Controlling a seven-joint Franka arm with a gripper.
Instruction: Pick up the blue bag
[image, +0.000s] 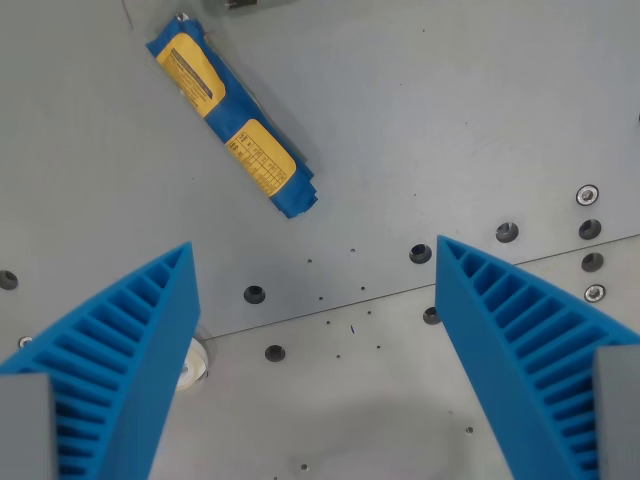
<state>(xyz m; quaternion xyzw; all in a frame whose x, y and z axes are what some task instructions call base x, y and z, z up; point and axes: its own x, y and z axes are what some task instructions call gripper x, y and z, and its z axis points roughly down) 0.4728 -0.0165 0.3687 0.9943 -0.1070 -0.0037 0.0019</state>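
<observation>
The blue bag (232, 123) with yellow labels lies flat on the grey table, running diagonally from the upper left toward the centre of the wrist view. My gripper (315, 255) hovers over the table below the bag, standing open. Its two blue ribbed fingers (130, 360) rise from the bottom corners with nothing between them. The bag's lower end sits just above the gap between the fingertips, apart from both.
The grey metal table (420, 130) has several bolt holes and screws, mostly on the wrist view's right. A seam (330, 312) crosses it diagonally. A small white round part (194, 362) shows beside the left finger. A dark object (240, 4) touches the top edge.
</observation>
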